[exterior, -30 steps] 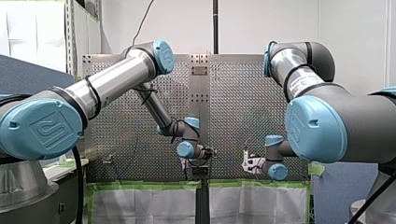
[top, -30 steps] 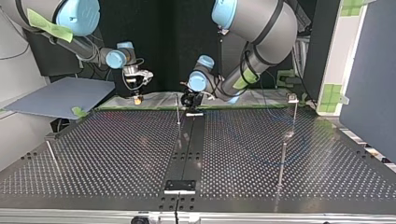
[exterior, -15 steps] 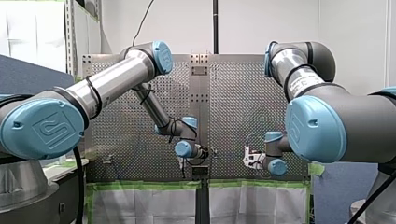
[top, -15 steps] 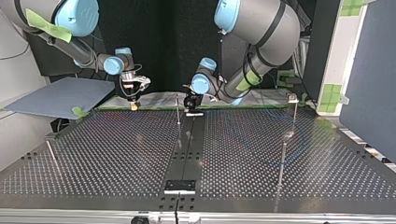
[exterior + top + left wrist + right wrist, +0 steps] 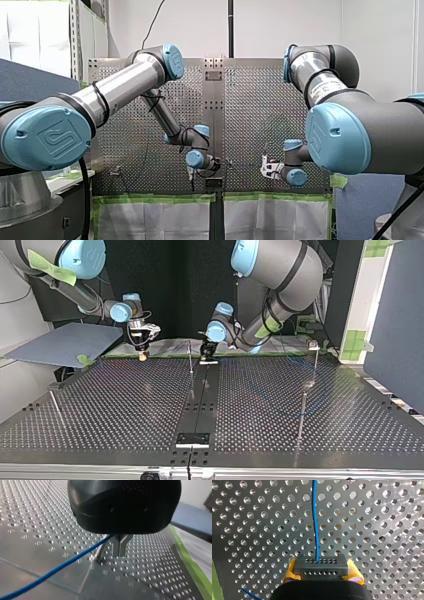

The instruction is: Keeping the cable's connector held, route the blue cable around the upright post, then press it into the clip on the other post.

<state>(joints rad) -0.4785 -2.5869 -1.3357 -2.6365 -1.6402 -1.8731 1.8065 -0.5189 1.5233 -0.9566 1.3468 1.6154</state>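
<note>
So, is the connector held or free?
Held: yellow pads of my right gripper press the connector on both sides.

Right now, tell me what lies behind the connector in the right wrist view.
Only the perforated board shows around the connector, with the blue cable running out over it. The patch directly behind the connector is covered. Yellow pads flank it.

Thin post beside left end effector — obstacle.
</note>
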